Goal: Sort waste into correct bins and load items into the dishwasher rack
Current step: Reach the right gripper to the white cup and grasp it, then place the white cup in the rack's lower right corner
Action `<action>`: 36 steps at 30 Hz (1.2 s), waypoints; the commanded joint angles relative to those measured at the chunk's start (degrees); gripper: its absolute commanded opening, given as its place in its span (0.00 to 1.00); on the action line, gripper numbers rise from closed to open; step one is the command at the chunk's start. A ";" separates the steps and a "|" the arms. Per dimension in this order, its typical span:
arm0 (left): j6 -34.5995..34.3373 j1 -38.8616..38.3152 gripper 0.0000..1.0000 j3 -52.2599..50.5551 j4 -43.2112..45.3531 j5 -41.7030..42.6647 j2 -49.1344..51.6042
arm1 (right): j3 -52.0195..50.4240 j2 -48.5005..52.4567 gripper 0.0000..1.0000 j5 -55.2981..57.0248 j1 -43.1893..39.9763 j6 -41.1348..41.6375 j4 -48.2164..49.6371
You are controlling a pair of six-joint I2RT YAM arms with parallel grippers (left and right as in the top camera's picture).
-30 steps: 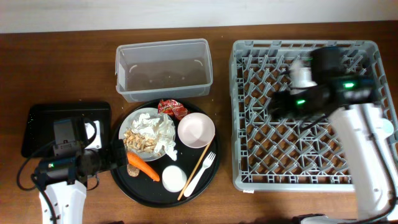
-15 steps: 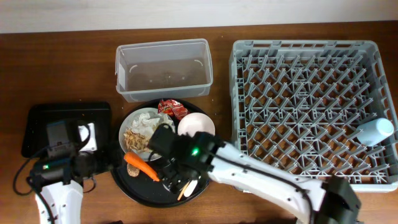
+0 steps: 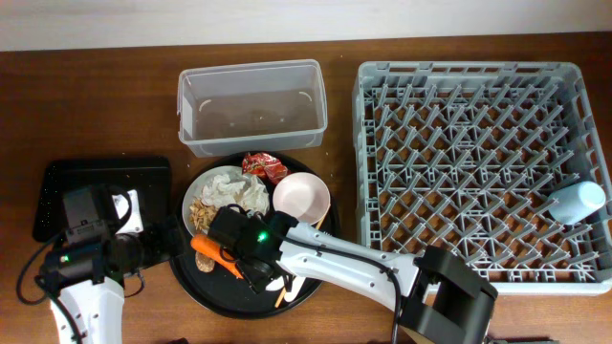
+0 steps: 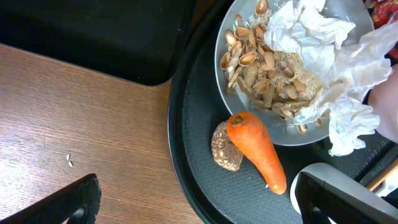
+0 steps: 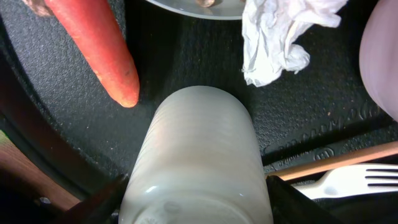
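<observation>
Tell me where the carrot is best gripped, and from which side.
Grip the carrot across its width, just past the middle toward the tip, from straight above. It lies flat on the round tray, so no side approach. Its thick end is crowded by a brown lump and the plate rim; only the narrower half likely has bare tray on both flanks.

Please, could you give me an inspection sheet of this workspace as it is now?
Surface: wooden table, few crumbs.
Job's things: carrot on round black tray; tissues and shells on plate; pale blue cup lying in rack.
Clutter: brown lump touching carrot.
Grippers: left gripper open, empty; right gripper, fingers flank small white cup, contact unclear.
Cables: black cable beside left arm.
Surroundings: pale wall behind table.
</observation>
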 commanded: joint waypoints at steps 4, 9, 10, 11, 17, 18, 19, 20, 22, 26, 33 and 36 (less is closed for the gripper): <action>1.27 0.24 0.99 0.85 -0.02 0.81 -0.09 | -0.68 -0.66 0.60 1.16 0.39 1.20 -0.44; 1.27 0.24 0.99 0.85 0.00 0.81 -0.09 | 1.88 -11.10 0.58 1.16 -6.12 1.38 -3.23; 1.27 0.24 0.99 0.85 0.00 0.81 -0.09 | 2.54 -15.32 0.58 1.16 -9.20 1.38 -4.33; 1.27 0.24 0.99 0.85 -0.02 0.81 -0.09 | 2.62 -18.69 0.58 1.16 -12.07 1.40 -5.20; 1.27 0.24 0.99 0.85 -0.02 0.81 -0.09 | 2.62 -33.57 0.57 4.13 -43.30 -2.67 -15.17; 1.27 0.24 0.99 0.85 -0.02 0.81 -0.09 | 2.62 -33.94 0.57 4.15 -49.00 -3.76 -16.20; 1.27 0.24 0.99 0.85 -0.02 0.83 -0.09 | 2.51 -33.90 0.56 4.15 -59.14 -5.64 -17.44; 1.27 0.24 0.99 0.85 -0.02 0.81 -0.09 | 2.47 -33.90 0.55 4.13 -64.32 -6.25 -17.79; 1.27 0.24 0.99 0.85 -0.02 0.83 -0.09 | 2.45 -33.90 0.54 4.15 -74.10 -8.17 -17.86; 1.27 0.24 0.99 0.85 -0.02 0.81 -0.09 | 1.66 -32.46 0.54 4.13 -87.47 -9.46 -17.51; 1.27 0.24 0.99 0.85 -0.02 0.81 -0.09 | -4.52 -24.76 0.53 4.44 -98.66 -9.42 -15.80; 1.27 0.24 0.99 0.85 -0.02 0.81 -0.09 | -7.72 -24.02 0.53 4.39 -101.20 -8.96 -13.92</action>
